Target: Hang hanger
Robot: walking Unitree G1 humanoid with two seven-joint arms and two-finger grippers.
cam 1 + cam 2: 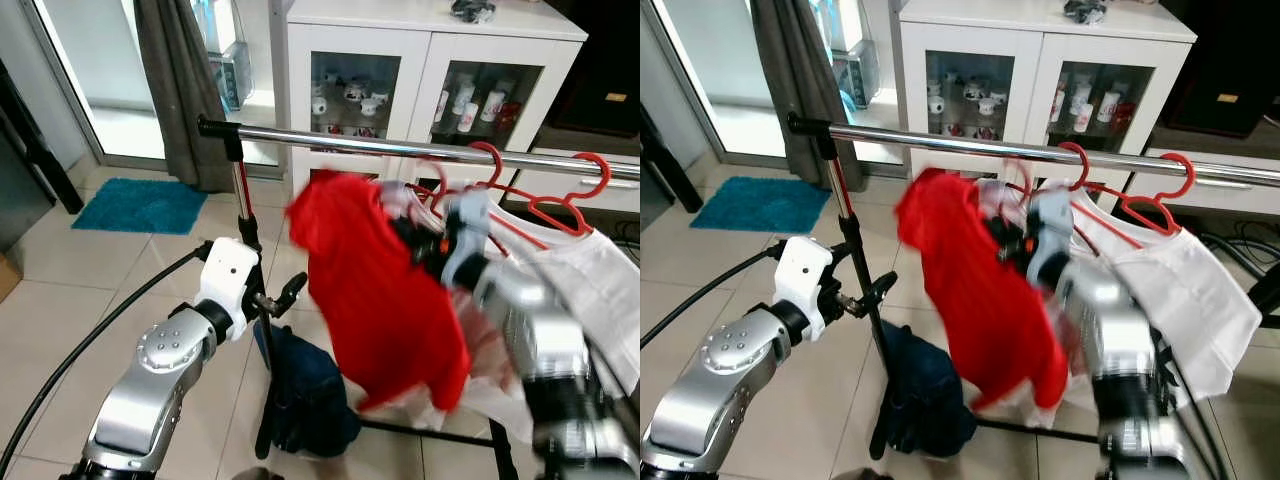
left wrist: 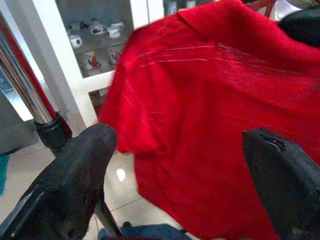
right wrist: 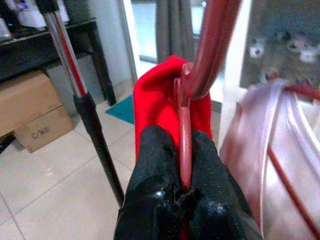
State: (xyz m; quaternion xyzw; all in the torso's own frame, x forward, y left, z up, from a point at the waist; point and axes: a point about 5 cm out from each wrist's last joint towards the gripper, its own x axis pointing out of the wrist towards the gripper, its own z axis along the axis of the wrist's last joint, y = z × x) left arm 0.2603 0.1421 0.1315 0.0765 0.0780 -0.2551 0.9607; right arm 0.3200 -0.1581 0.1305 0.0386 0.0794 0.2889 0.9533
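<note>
Red shirt on a red hanger, held just below the chrome rail. Right gripper is clamped on the hanger's neck. Left gripper is spread wide, holding nothing, near the rack's upright pole, beside the shirt. White garment hangs on the rail to the right.

Shirt hangs below the rail, left of two hangers, cabinet behind.

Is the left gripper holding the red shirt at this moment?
No, the left gripper is open with the red shirt hanging beyond it, untouched.
</note>
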